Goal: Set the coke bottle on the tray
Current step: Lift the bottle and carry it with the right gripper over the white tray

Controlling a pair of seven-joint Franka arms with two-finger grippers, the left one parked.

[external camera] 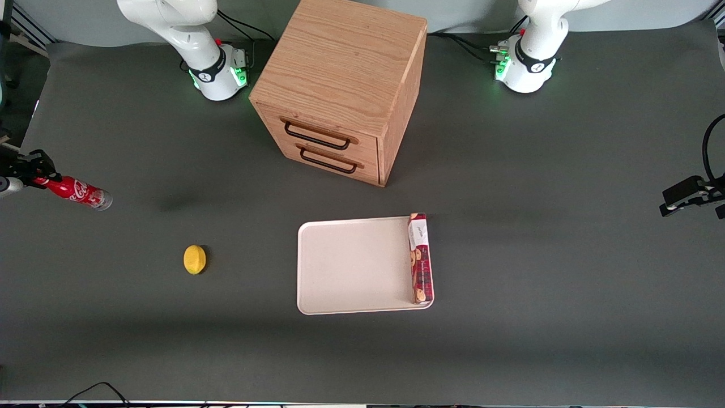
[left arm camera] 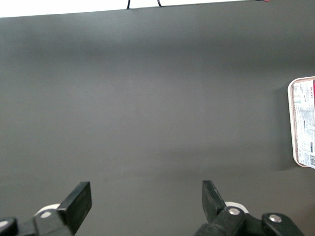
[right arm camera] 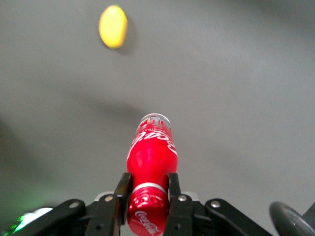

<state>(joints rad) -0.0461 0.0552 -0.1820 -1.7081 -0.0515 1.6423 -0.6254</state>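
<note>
The coke bottle (external camera: 76, 192) is red with white lettering and a silvery base. My right gripper (external camera: 35, 171) is shut on its neck just below the red cap, at the working arm's end of the table. It holds the bottle tilted above the mat, base pointing toward the table's middle. In the right wrist view the bottle (right arm camera: 151, 162) sits between the two black fingers (right arm camera: 173, 189) of the gripper (right arm camera: 147, 189). The off-white tray (external camera: 351, 266) lies flat in front of the cabinet, nearer the front camera, well away from the bottle.
A long red biscuit box (external camera: 419, 258) lies on the tray's edge toward the parked arm. A yellow lemon (external camera: 195, 259) sits on the mat between bottle and tray; it also shows in the right wrist view (right arm camera: 113, 26). A wooden two-drawer cabinet (external camera: 340, 90) stands mid-table.
</note>
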